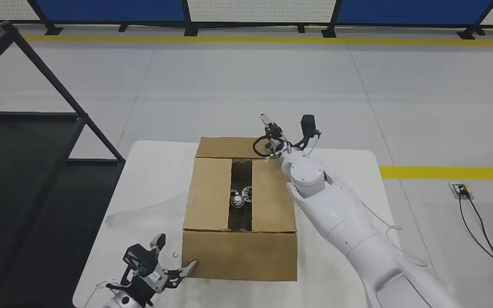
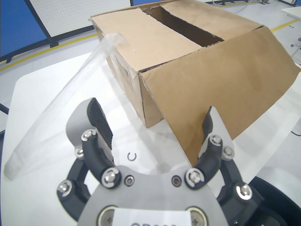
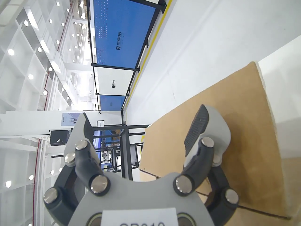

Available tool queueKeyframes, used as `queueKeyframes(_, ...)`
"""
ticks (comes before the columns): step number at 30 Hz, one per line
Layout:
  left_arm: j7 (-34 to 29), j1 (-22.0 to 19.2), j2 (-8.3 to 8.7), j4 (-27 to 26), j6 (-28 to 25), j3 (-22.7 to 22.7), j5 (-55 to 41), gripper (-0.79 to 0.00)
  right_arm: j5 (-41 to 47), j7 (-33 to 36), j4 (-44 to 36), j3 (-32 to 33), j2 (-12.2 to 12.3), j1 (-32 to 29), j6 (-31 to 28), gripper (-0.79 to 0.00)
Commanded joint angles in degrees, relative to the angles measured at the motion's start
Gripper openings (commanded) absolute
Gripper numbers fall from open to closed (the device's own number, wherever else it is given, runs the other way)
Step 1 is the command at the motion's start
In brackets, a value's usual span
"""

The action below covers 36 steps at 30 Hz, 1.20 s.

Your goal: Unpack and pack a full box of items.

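Cardboard box [image 1: 239, 208], brown and slit-open, sits mid-frame on the white surface [image 1: 154, 185]. Both hands are spread empty: left hand [image 2: 151, 104] lower left, right hand [image 1: 286, 123] upper centre. Prying its flaps [image 1: 209, 192] carelessly could shove it sideways.

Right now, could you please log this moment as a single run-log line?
box: top flaps ajar, items inside | left gripper: open, at near corner | right gripper: open, at far edge
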Motion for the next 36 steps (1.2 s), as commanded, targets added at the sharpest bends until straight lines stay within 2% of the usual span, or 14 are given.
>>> queueKeyframes(1, -0.02, -0.15, 0.02, 0.23, 0.04, 0.07, 0.03, 0.0, -0.5, 0.08, 1.03, -0.02, -0.37, 0.36, 1.06, 0.0)
queueKeyframes(8, -0.26, -0.42, 0.08, 0.88, 0.13, 0.28, 0.2, 0.0, -1.43, 0.31, 4.49, 0.73, -1.55, 1.72, 3.26, 0.0)
queueKeyframes(13, -0.32, -0.63, 0.1, 1.31, 0.35, 0.65, 0.39, 0.0, -1.74, 0.15, 6.46, 1.81, -2.04, 2.36, 2.8, 0.0)
queueKeyframes(19, 0.75, -0.34, 0.13, 0.56, 0.88, 0.3, -0.03, 0.0, -1.39, -0.62, 6.61, 4.14, -1.99, 1.79, -3.5, 0.0)
queueKeyframes(22, 2.41, 0.57, 0.18, -0.41, 1.12, -1.25, -1.75, 0.0, -0.21, 2.31, 5.33, 6.04, -1.45, 0.85, -7.72, 0.0)
queueKeyframes(25, 3.89, 1.73, 0.29, -1.59, 0.96, -3.82, -4.43, 0.0, -0.38, 7.81, 3.08, 7.62, -0.45, -0.51, -10.6, 0.0)
queueKeyframes(29, 4.05, 2.58, 0.33, -2.13, 2.33, -7.08, -8.01, 0.0, -0.28, 20.59, -2.14, 10.27, 1.61, -3.42, -12.22, 0.0)
queueKeyframes(33, 3.28, 2.5, 0.2, -2.11, 5.04, -8.77, -10.97, 0.0, -1.64, 34.29, -10.1, 13.06, 4.21, -7.44, -9.94, 0.0)
queueKeyframes(36, 2.25, 2.38, 0.09, -1.95, 6.38, -9.73, -13.76, 0.0, -4.71, 41.86, -17.22, 15.63, 6.44, -10.48, -4.86, 0.0)
